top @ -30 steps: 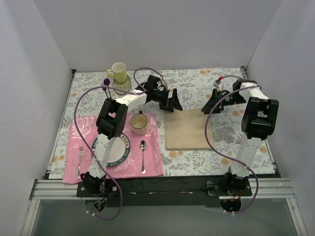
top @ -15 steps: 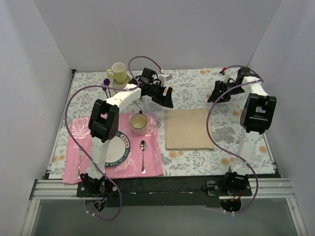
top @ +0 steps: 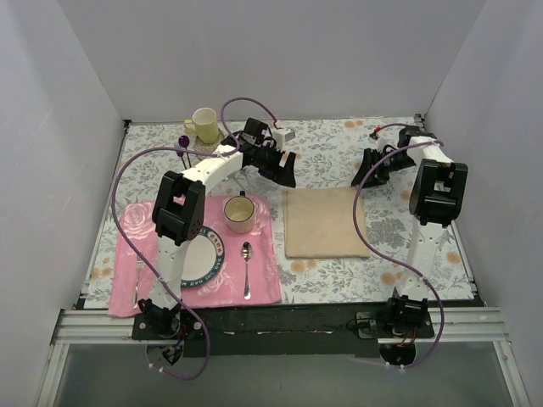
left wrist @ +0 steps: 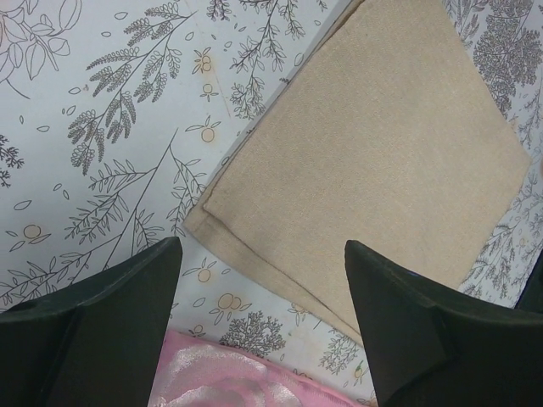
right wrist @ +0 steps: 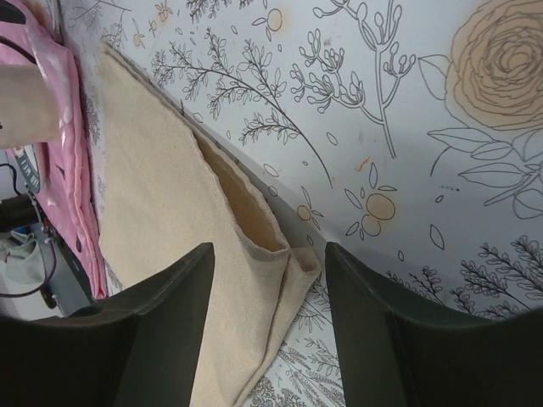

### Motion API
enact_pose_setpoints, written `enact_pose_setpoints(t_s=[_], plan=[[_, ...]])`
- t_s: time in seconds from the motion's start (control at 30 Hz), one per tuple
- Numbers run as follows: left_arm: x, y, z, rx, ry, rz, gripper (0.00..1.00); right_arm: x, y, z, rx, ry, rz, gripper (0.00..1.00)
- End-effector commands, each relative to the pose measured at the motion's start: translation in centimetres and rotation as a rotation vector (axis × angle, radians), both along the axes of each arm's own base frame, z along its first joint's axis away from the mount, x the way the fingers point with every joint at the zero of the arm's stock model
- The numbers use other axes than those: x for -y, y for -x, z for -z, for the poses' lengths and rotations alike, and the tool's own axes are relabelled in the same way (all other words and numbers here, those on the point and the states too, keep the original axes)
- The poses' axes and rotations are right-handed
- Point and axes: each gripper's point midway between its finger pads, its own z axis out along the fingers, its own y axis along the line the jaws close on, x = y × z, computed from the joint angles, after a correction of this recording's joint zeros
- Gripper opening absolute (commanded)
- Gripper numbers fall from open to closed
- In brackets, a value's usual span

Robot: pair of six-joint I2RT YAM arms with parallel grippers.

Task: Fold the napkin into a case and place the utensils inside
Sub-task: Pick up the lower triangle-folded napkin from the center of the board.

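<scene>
Napkin [top: 324,222] folded flat, just right of pink placemat [top: 265,284] | spoon [top: 246,271], fork [top: 137,276], cup [top: 240,214] on placemat | left gripper [top: 285,175], right gripper [top: 365,170] beyond placemat, spread wide, empty | right wrist alone shows napkin's layers gaping at a corner

- The tabletop [top: 339,140] is covered by a grey floral tablecloth [top: 382,233].
- The napkin [top: 322,222] lies folded flat, right of centre.
- A pink placemat [top: 265,280] lies just beside it at near left.
- A yellow mug [top: 204,125] stands at far left.
</scene>
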Motion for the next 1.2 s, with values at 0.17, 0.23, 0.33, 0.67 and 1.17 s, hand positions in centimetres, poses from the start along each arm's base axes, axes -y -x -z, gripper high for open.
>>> enact_pose_setpoints(t_s=[0.17, 0.23, 0.33, 0.67, 1.17], plan=[[-1.6, -1.2, -1.7, 0.010, 0.010, -0.055, 0.78, -1.2, 1.6, -0.4, -0.056, -0.091, -0.038, 0.43], [-1.8, -1.5, -1.7, 0.005, 0.011, -0.065, 0.78, -1.3, 1.9, -0.7, -0.049, -0.102, -0.054, 0.37], [-2.0, -1.8, -1.6, 0.004, 0.012, -0.075, 0.78, -1.5, 2.1, -1.6, -0.025, -0.115, -0.072, 0.30], [-2.2, -2.4, -2.1, 0.025, 0.016, -0.091, 0.78, -2.6, 3.0, -3.8, 0.113, -0.119, -0.189, 0.01], [-2.7, -2.1, -2.9, 0.051, 0.027, -0.114, 0.80, -3.7, 6.8, -5.0, 0.385, 0.001, -0.502, 0.01]])
